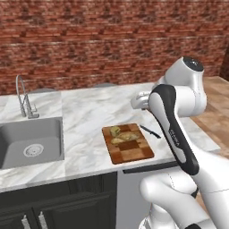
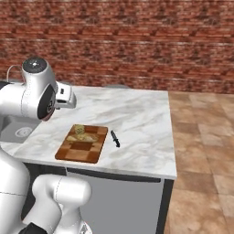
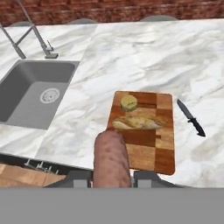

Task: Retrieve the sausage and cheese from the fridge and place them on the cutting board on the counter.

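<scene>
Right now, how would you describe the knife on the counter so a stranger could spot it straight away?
Start at the white marble counter with the steel sink at one end. Near its front edge lies a wooden cutting board. The knife lies on the marble just beside the board, on the side away from the sink: small, slim and black, the only dark thing there.

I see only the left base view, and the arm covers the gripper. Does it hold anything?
Observer: Yes. In the hand view the gripper is shut on the sausage, which sticks out forward between the fingers.
Operator: Where does the sausage point?
Observer: Its tip lies over the left edge of the cutting board, as the hand camera sees it.
Operator: Does the knife touch the board?
Observer: No. The knife lies apart on the counter, with a strip of bare marble between it and the board's right edge.
</scene>
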{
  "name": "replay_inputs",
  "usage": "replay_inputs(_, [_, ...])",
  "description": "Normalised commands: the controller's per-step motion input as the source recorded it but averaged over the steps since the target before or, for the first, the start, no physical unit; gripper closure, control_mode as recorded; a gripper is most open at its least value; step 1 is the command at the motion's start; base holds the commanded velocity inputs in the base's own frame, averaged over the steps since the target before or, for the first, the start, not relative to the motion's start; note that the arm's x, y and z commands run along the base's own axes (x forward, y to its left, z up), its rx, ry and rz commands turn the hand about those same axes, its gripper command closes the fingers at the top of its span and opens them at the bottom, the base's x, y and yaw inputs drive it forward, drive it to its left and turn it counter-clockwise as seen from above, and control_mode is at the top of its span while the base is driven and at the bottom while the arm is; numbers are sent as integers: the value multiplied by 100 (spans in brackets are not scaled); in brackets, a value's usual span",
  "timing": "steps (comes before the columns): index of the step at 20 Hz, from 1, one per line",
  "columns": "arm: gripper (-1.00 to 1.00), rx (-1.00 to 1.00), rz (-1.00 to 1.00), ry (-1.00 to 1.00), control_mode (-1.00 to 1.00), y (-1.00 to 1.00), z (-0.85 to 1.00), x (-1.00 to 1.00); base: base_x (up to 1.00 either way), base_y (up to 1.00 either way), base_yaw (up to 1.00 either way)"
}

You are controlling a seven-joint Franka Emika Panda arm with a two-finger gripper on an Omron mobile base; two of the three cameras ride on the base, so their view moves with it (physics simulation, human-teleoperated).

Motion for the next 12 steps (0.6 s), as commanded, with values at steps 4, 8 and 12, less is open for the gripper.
replay_inputs(4, [100,0,0,0,100,0,0,0,12,0,1])
replay_inputs(8, [100,0,0,0,100,0,0,0,0,0,0])
replay_inputs(12, [100,0,0,0,100,0,0,0,0,0,0])
